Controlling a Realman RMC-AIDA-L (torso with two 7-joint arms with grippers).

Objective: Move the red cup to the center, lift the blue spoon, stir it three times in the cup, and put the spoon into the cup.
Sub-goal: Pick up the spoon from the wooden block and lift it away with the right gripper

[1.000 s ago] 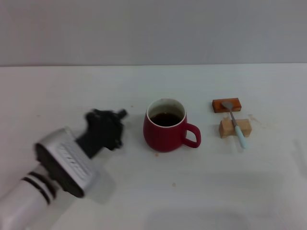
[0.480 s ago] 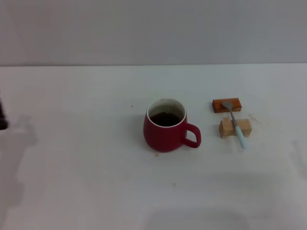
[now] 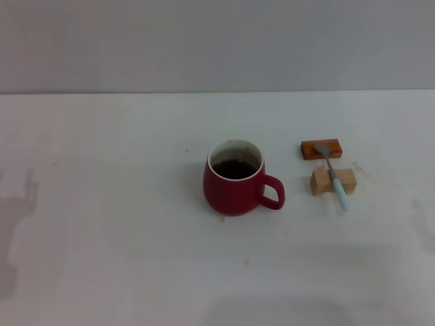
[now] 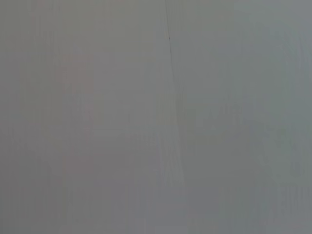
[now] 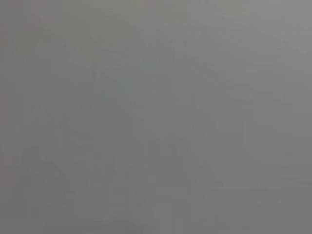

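Spillage is the risk: the rounded dark red ceramic cup [image 3: 234,178] (about half full, mid-counter) sits beside the pale-blue-handled metal spoon [image 3: 333,174] propped on wooden blocks; neither gripper shows, fingers unknowable.

Left arm: outside the head view. Its only trace is a grey shadow [image 3: 12,231] with two short upright prongs, lying on the bench [image 3: 122,272] at the far left edge.
Left hand: not shown in any view, pose and finger state not readable. The left wrist view faces a flat grey surface crossed by one thin dark line.
Right arm: outside the head view.
Right hand: not shown in any view, state not readable. The right wrist view faces plain grey.
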